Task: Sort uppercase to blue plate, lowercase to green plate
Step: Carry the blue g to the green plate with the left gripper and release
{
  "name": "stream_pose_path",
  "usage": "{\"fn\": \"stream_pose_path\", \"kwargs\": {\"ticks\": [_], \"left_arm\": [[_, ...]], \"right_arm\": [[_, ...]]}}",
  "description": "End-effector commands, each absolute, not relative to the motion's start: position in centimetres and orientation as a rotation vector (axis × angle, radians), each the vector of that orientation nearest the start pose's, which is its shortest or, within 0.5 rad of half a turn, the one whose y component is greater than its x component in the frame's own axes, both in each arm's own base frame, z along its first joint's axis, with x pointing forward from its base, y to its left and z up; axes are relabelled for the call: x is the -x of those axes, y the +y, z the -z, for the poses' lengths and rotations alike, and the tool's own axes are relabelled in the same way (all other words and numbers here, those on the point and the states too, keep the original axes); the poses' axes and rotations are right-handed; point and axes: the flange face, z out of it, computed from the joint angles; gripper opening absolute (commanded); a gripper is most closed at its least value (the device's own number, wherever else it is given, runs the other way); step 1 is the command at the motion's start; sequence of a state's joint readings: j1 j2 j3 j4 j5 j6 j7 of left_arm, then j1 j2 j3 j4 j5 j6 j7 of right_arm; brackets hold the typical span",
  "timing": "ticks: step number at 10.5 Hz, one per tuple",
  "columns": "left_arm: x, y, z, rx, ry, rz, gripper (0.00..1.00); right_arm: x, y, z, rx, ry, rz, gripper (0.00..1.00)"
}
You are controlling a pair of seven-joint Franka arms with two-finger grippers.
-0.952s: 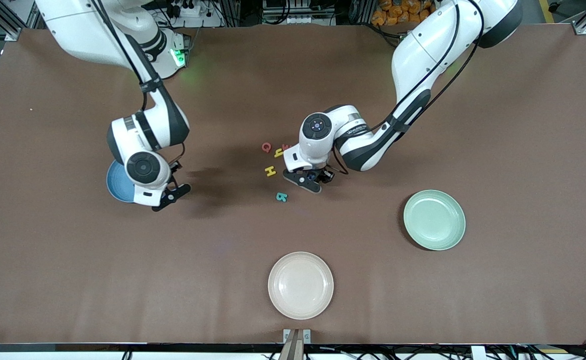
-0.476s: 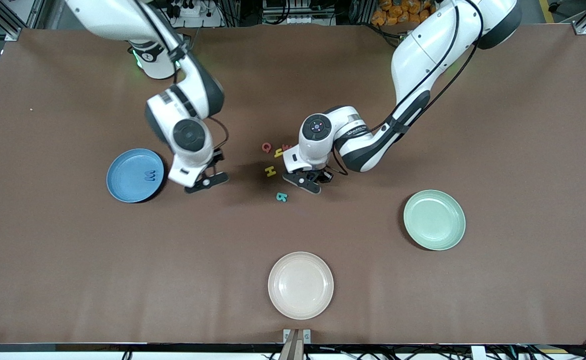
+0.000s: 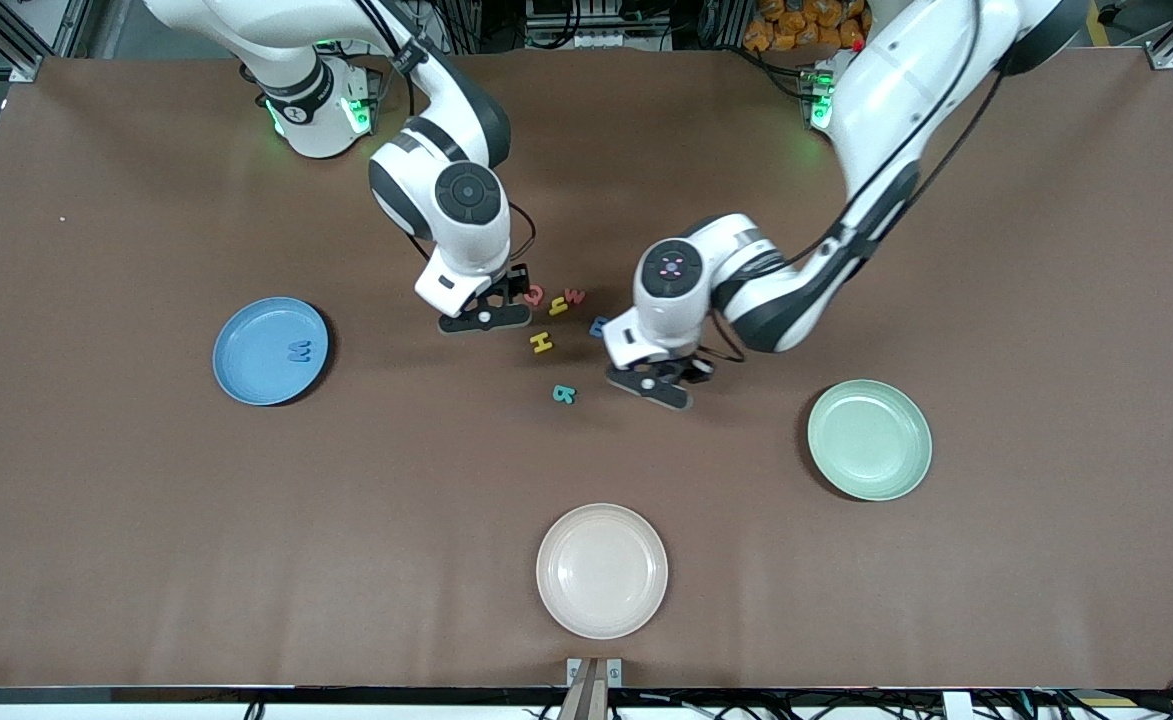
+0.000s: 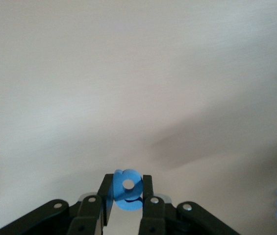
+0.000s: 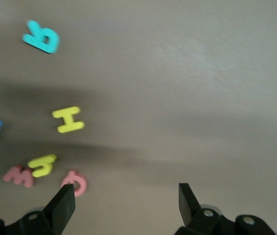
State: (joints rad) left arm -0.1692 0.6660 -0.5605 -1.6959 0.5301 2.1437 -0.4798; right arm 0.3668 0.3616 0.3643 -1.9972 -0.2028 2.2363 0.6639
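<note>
My left gripper [image 3: 652, 386] [image 4: 127, 194] is shut on a blue rounded lowercase "a" [image 4: 128, 187], over bare table between the teal R [image 3: 565, 394] and the green plate [image 3: 869, 439]. My right gripper [image 3: 487, 318] [image 5: 126, 203] hangs open and empty beside the red Q [image 3: 534, 295] [image 5: 75, 182]. Close to the Q lie a yellow hooked letter [image 3: 558, 307], a red w [image 3: 574, 296], the yellow H [image 3: 542, 343] and a blue three-pronged letter [image 3: 598, 326]. The blue plate [image 3: 246, 340] holds a blue W [image 3: 299, 351].
A cream plate [image 3: 601, 570] sits near the table's front edge, nearer the front camera than the letters. The two arms flank the letter cluster, the right gripper toward the blue plate's end of it and the left gripper toward the green plate's end.
The right arm swung from over the blue plate to the letters, leaving the blue W in the plate. The left gripper shut on the blue "a" and moved toward the green plate.
</note>
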Motion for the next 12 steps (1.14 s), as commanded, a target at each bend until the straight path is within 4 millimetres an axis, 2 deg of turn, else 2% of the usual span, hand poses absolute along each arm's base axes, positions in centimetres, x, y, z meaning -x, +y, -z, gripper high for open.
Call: {"fn": "stream_pose_path", "kwargs": {"ticks": [1, 3, 5, 7, 9, 10, 12], "left_arm": [[-55.1, -30.8, -28.0, 2.911, 0.775, -0.186, 0.0], [-57.9, -24.0, -28.1, 2.902, 0.776, -0.259, 0.0], [-60.0, -17.5, -26.5, 2.887, 0.731, -0.312, 0.0], [-61.2, -13.2, -24.2, 2.888, 0.666, -0.344, 0.0], [-61.9, -11.4, -20.8, 2.922, 0.628, -0.321, 0.02], [-62.0, -10.8, -20.0, 2.926, 0.616, -0.325, 0.21], [-62.0, -10.8, -20.2, 2.926, 0.616, -0.321, 1.0]], "right_arm": [[-42.7, 40.0, -26.5, 3.098, -0.332, 0.058, 0.9], [-42.3, 41.1, -25.2, 3.083, -0.53, 0.183, 0.85], [-42.2, 41.8, -23.3, 3.049, -0.549, 0.198, 0.83], [-43.5, 43.0, -21.7, 3.032, -0.533, 0.182, 0.83], [-44.4, 43.0, -20.2, 3.037, -0.518, 0.166, 0.83], [-44.2, 43.3, -19.7, 3.033, -0.526, 0.172, 0.83], [-44.9, 42.9, -18.9, 3.027, -0.513, 0.188, 0.81]]}}
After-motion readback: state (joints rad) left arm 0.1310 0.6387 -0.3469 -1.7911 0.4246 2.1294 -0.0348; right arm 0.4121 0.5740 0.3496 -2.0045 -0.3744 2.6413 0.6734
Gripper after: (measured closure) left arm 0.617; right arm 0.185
